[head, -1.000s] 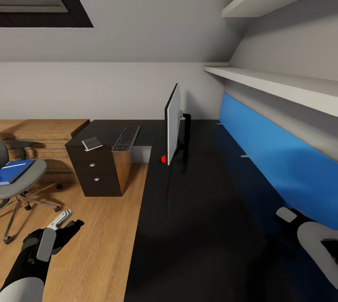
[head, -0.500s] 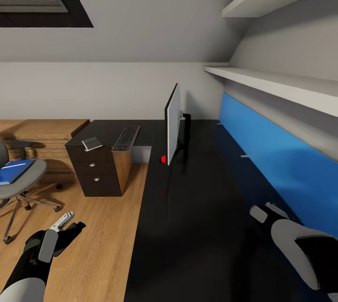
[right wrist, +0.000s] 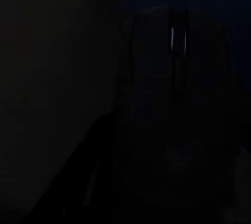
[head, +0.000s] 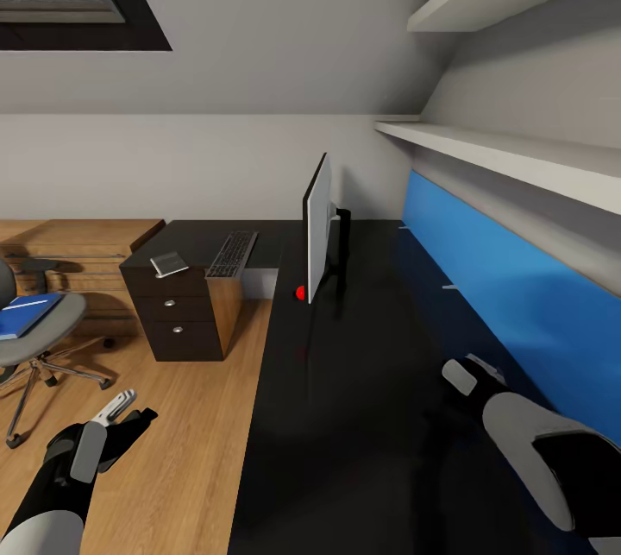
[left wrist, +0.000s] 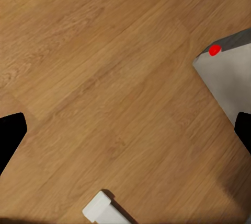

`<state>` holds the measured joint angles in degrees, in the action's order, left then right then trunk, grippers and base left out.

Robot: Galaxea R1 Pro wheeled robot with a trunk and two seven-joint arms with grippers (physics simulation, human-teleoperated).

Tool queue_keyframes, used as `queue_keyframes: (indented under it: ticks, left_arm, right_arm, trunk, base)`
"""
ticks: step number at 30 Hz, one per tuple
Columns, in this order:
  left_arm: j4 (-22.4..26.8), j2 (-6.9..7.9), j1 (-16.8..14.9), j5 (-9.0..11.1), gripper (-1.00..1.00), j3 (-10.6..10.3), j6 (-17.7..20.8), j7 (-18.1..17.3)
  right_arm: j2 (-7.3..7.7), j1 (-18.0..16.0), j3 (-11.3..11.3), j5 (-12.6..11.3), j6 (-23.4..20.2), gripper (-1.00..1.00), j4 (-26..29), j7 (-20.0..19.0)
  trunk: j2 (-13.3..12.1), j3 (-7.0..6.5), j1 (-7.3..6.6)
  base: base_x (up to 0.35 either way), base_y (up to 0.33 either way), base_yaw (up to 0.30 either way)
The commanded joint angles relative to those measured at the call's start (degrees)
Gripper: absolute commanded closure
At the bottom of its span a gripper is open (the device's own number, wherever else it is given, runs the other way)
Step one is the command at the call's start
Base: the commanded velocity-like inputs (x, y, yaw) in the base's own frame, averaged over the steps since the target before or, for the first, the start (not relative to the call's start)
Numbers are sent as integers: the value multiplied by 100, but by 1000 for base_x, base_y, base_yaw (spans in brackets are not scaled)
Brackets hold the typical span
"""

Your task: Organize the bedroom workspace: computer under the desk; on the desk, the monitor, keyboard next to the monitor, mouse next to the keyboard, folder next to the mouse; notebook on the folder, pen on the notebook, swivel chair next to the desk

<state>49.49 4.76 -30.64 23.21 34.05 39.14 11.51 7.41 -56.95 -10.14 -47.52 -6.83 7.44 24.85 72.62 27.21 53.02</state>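
From the head camera, the thin white-backed monitor (head: 318, 227) stands on the glossy black bench (head: 362, 382); the flat dark keyboard (head: 232, 254) lies on a wooden drawer cabinet (head: 183, 305), the blue folder (head: 26, 314) on the grey swivel chair (head: 39, 331).

The left wrist camera shows wooden floor (left wrist: 104, 88) between wide-open, empty fingers (left wrist: 10, 135).

The right wrist camera shows a smooth black mouse (right wrist: 178, 104) up close; finger state cannot be told. It looks light, rigid, slippery, best pinched by its sides.
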Motion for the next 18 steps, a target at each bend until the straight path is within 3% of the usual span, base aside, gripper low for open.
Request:
queue_keyframes:
  ticks: [1, 6, 18]
  left_arm:
    - [8, -1, -4, 61, -100, 5, 23, 44]
    - [8, -1, -4, 61, -100, 5, 23, 44]
    - [-170, 7, -4, 53, -100, -3, 15, 44]
  right_arm:
    - [8, 0, -40, -28, -92, 100, 75, 65]
    - [21, 1, -40, -29, -249, 100, 321, 511]
    - [31, 7, -40, -20, -544, 100, 572, 611]
  trunk:
    - [4, 6, 0]
    - [4, 6, 0]
    - [4, 6, 0]
  base:
    - [0, 0, 0]
    - [0, 0, 0]
    - [0, 0, 0]
